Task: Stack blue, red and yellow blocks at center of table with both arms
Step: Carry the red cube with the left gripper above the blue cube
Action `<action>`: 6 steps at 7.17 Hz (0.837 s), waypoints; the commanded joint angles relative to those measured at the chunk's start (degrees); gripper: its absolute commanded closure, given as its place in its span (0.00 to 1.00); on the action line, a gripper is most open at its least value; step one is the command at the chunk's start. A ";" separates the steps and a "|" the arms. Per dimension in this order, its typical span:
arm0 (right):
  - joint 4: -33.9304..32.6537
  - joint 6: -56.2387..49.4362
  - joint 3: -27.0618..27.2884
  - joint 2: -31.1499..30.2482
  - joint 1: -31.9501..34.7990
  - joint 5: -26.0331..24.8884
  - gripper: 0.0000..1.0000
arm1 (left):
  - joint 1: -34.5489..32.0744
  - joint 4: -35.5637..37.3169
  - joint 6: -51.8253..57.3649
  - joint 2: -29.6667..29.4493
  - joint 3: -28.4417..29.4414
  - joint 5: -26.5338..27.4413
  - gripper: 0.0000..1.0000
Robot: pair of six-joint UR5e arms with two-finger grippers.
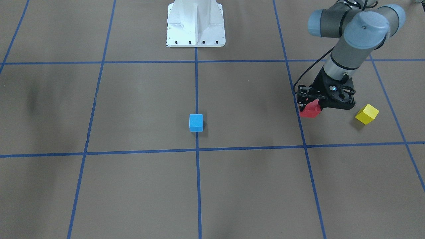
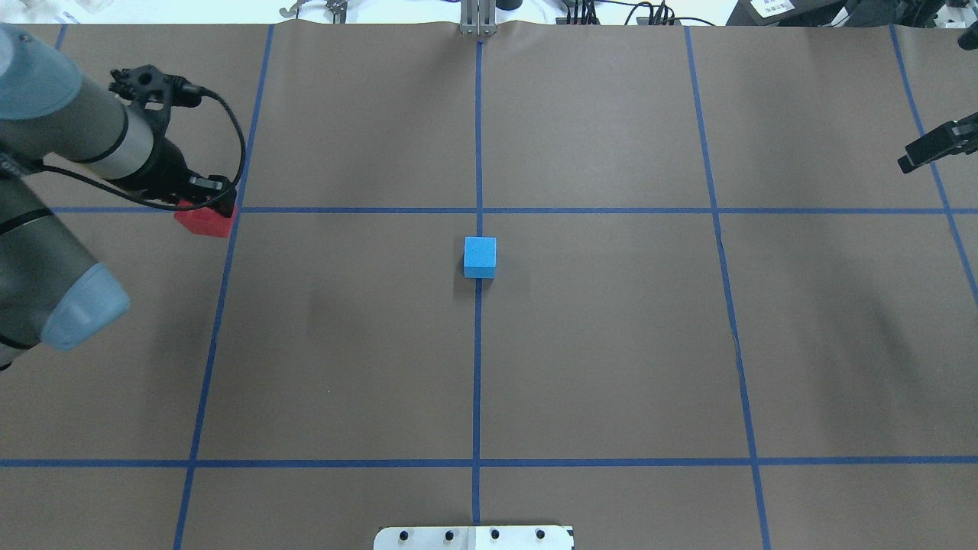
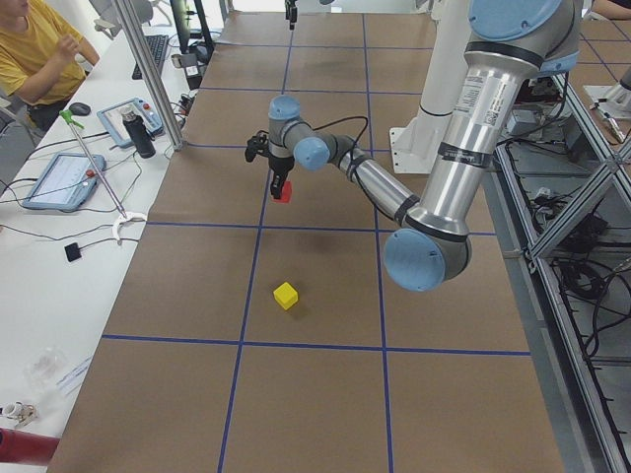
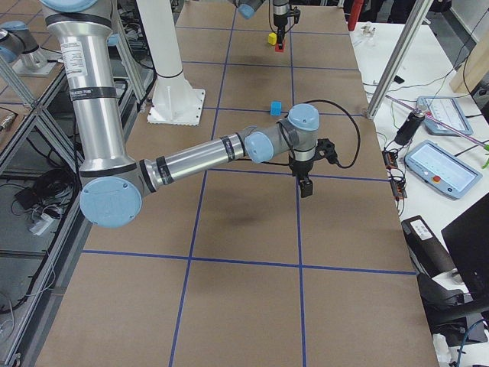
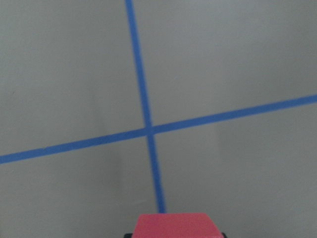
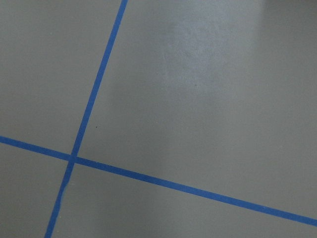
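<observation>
A blue block (image 1: 196, 122) sits at the table's center on the middle tape line; it also shows in the overhead view (image 2: 480, 257). My left gripper (image 1: 313, 105) is shut on a red block (image 1: 309, 111), held well above the table by a tape crossing; the block shows at the bottom of the left wrist view (image 5: 174, 225). A yellow block (image 1: 367, 114) lies on the table close beside that gripper. In the overhead view my left arm hides it. My right gripper (image 4: 306, 187) hangs over bare table far to my right. I cannot tell if it is open.
The white robot base (image 1: 196, 23) stands at the table's robot-side edge. Blue tape lines (image 2: 478, 382) divide the brown table cover into squares. An operator (image 3: 30, 49) sits at a side bench with tablets (image 3: 59, 180).
</observation>
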 commanded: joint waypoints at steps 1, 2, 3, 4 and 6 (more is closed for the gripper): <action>-0.09 -11.86 -0.17 -5.38 4.37 -0.15 0.00 | 3.66 4.15 -8.79 -10.57 4.37 0.17 1.00; -0.09 -15.22 -0.52 -7.58 6.30 -0.06 0.00 | 5.52 4.15 -12.75 -16.35 8.39 0.95 1.00; -0.18 -15.95 -0.52 -8.82 7.54 0.11 0.00 | 8.23 4.06 -17.23 -22.84 14.00 3.57 1.00; -0.09 -15.96 -0.61 -9.96 7.55 -0.15 0.00 | 10.09 4.06 -19.54 -27.78 19.19 4.99 1.00; -0.09 -15.87 -0.70 -10.06 7.90 -0.15 0.00 | 14.57 3.71 -20.78 -30.29 21.96 8.50 1.00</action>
